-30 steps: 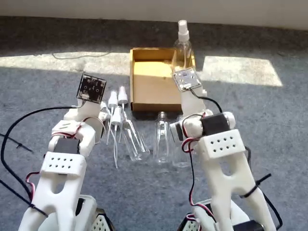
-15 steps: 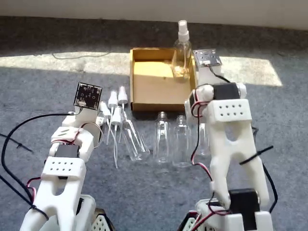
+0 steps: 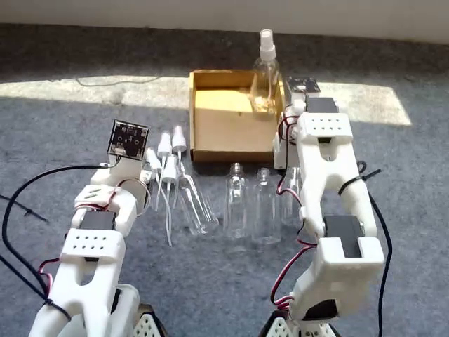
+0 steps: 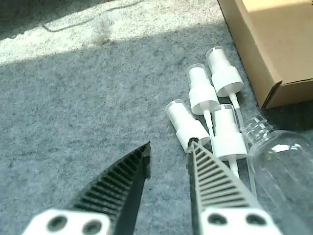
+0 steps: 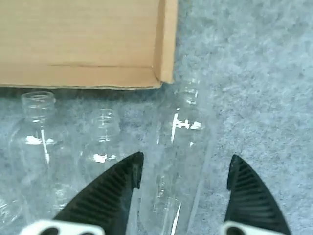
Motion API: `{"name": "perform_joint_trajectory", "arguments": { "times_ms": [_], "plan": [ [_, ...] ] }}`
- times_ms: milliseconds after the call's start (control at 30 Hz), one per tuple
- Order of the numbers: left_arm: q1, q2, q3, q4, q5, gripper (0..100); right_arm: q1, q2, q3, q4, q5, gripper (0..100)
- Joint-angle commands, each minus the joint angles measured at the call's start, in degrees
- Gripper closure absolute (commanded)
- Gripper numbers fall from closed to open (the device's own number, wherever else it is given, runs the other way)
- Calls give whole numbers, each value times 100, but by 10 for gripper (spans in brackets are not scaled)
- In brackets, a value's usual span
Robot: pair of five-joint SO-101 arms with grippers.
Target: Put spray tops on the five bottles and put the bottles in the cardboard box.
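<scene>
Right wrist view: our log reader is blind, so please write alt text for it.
The right claw, open, straddles a clear bottle with no spray top on grey carpet. Two more uncapped bottles lie beside it, and a corner of the cardboard box lies just beyond.

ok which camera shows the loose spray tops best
The left wrist view: all four spray tops lie close up on the carpet, just past the open left hand. The high view has them small, beside that arm. The right wrist view looks at bottles and the cardboard box instead.
</scene>
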Motion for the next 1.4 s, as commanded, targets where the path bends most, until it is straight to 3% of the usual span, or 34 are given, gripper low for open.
{"name": "perform_joint_trajectory", "arguments": {
  "times_ms": [0,533,733,800,1000,1200,1367],
  "plan": [
    [-57,-66,-48,-123,-9,868,145,110,-277,-84,-26,756],
    [-66,-66,-48,-123,-9,868,171,1077,-277,-523,246,765],
    [-66,-66,-48,-123,-9,868,505,1042,-277,-409,448,997],
    [-66,-66,-48,-123,-9,868,716,936,-277,-207,738,988],
    [-66,-66,-48,-123,-9,869,1297,-189,-171,-154,1582,995],
    [-84,-66,-119,-9,-9,868,1279,-2079,1367,-1007,1785,995],
    [-558,-13,-1305,1486,-9,867,804,-3890,3442,-2545,1749,995]
  ]
}}
